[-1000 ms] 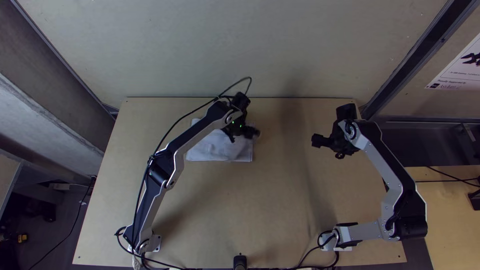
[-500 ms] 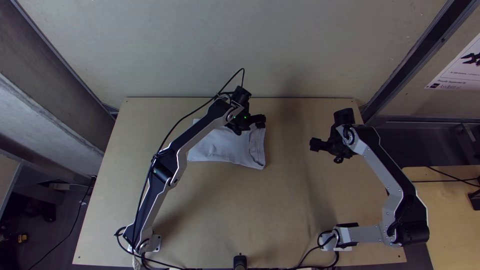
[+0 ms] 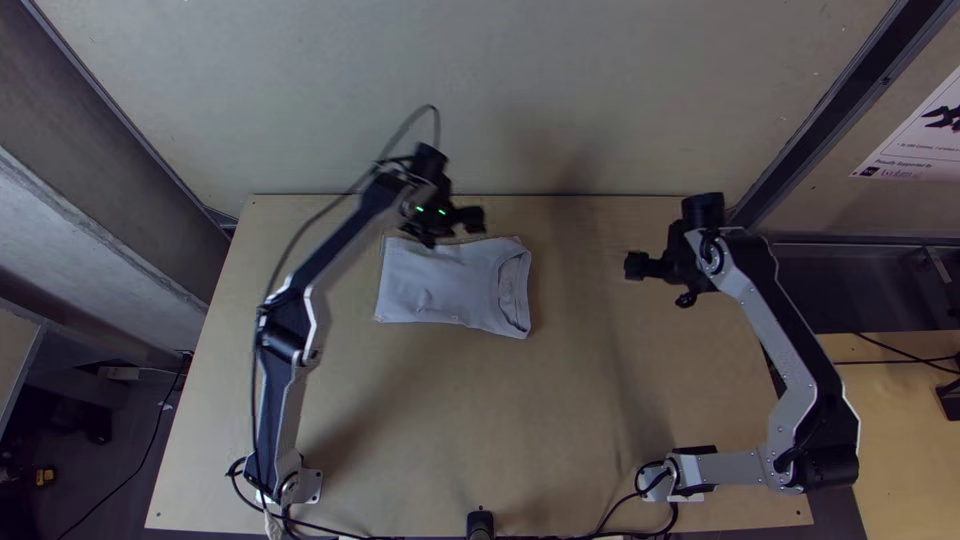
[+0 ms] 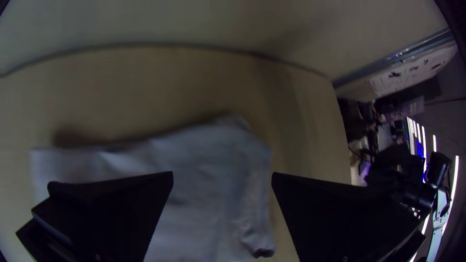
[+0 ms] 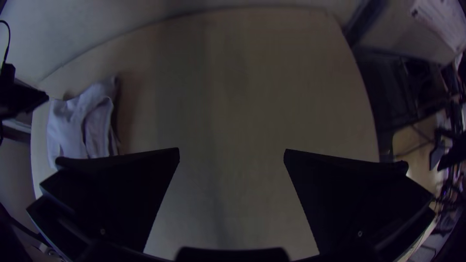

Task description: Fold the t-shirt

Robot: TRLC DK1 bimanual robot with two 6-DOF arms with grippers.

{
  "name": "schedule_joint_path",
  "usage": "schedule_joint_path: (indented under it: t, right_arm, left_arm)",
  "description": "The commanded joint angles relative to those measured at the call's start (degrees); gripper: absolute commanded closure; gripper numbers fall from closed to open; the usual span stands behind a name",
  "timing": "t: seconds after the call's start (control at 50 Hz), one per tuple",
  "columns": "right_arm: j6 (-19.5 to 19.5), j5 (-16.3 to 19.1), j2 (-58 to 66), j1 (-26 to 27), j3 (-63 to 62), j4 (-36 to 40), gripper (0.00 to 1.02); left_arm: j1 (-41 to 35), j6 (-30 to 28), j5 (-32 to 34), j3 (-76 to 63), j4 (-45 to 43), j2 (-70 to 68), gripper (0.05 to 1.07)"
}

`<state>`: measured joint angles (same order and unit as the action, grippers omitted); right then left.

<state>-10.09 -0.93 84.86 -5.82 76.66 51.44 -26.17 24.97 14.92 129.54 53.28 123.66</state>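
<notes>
The pale grey t-shirt (image 3: 450,285) lies folded into a flat, roughly rectangular bundle at the back of the table, its collar end on the right side. My left gripper (image 3: 478,220) is above the bundle's back edge; in the left wrist view the same gripper (image 4: 222,177) stands open over the cloth (image 4: 208,194), nothing between its fingers. Well to the right of the cloth is my right gripper (image 3: 632,266). The right wrist view shows this gripper (image 5: 232,153) open above bare wood, with the shirt (image 5: 82,123) off to one side.
The light wooden table (image 3: 560,420) runs up to a pale wall (image 3: 480,90) along its back edge. A small black post (image 3: 480,523) stands at the near edge between the arm bases, with cables beside it.
The left gripper has let go of the shirt and moved left and back off it. The shirt's collar end has shifted right and now lies flat. My right gripper has moved slightly toward the back.
</notes>
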Motion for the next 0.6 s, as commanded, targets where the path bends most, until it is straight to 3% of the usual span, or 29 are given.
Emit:
schedule_joint_path:
  t: [0.0, 0.32, 0.46, 0.58]
  right_arm:
    - [5.08, -0.57, -0.13, 0.82, 4.99, -0.29, 0.04]
    - [7.45, -0.65, -1.28, 1.61, 21.95, -0.20, 0.03]
    - [7.45, -0.65, -3.47, 0.73, 26.87, -1.25, 0.04]
    - [10.35, -0.65, -6.64, -0.06, 26.61, -5.47, 0.04]
  left_arm:
    - [3.85, -6.60, -2.70, -2.62, 1.66, -9.05, 0.10]
    - [14.31, -18.73, -12.72, -6.49, 2.09, -24.08, 0.10]
    - [18.53, -22.25, -12.90, -9.74, 1.04, -30.67, 0.10]
    - [21.60, -24.36, -12.90, -16.51, -3.27, -38.14, 0.10]
